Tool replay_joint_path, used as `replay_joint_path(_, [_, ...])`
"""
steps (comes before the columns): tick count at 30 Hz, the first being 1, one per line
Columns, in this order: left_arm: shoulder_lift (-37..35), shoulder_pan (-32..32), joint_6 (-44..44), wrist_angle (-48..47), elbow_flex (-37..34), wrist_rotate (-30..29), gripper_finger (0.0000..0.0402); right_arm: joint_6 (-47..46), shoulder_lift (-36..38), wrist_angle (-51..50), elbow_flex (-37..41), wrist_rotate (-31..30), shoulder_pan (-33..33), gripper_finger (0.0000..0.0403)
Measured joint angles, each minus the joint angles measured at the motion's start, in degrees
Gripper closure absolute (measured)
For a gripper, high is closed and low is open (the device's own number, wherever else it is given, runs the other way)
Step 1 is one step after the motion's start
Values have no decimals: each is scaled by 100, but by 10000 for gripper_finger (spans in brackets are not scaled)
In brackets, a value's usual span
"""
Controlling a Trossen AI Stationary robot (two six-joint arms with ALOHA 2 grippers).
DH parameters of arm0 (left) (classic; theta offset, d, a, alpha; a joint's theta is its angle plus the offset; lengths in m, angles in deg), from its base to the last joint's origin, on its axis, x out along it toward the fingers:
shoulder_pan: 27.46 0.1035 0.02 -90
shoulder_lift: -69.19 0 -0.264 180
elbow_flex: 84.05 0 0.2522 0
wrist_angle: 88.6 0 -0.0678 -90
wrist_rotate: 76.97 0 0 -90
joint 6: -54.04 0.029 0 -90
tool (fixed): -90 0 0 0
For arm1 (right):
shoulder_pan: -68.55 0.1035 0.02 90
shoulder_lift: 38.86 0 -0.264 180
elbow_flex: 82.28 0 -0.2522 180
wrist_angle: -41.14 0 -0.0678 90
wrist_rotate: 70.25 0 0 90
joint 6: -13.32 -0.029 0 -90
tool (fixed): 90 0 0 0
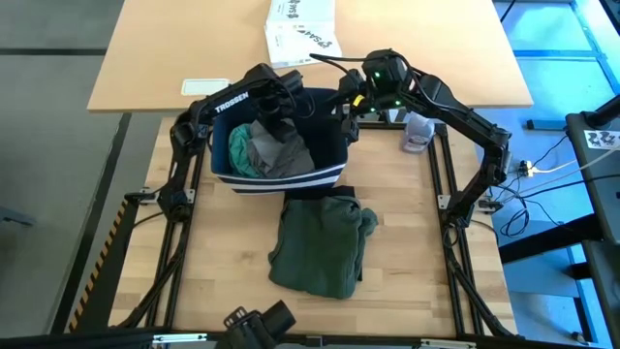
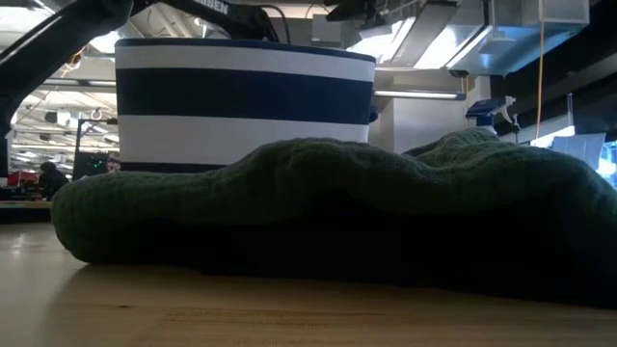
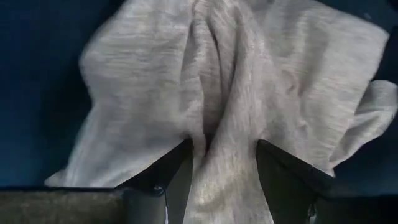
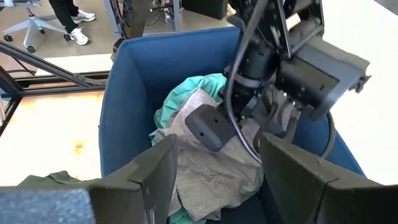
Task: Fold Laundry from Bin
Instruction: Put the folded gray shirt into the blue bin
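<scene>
Inside the bin (image 1: 325, 179), my left gripper (image 3: 224, 163) is part open over a fold of the grey garment (image 3: 236, 93), which lies beside the teal one (image 4: 199, 87). My right gripper (image 4: 214, 165) hovers open over the bin's rim. The green garment (image 1: 320, 242) lies just before the bin.

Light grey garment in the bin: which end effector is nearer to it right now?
Left. The left end effector is down in the bin, still part open at the light grey garment. The right end effector hovers open at the bin's rim, off the cloth.
</scene>
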Motion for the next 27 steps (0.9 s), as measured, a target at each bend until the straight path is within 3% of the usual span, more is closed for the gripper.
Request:
replay_joint_path(3, [95,9,5,12,-2,283,233,0,0,-3,0,0,0,178])
replay_joint_path(8, [69,11,0,105,0,250,254,0,-2,-4,0,0,0,178])
replay_joint_path(13, [-131,47,7,41,0,271,363,62,-2,0,0,0,0,178])
replay_joint_path(15, [-173,80,22,35,0,394,390,125,-2,2,0,0,0,178])
replay_joint_path(20, [-221,124,20,-31,0,710,399,131,-2,11,0,0,0,178])
replay_joint_path(27, [-769,85,-190,-31,0,578,401,131,-4,7,2,-7,0,178])
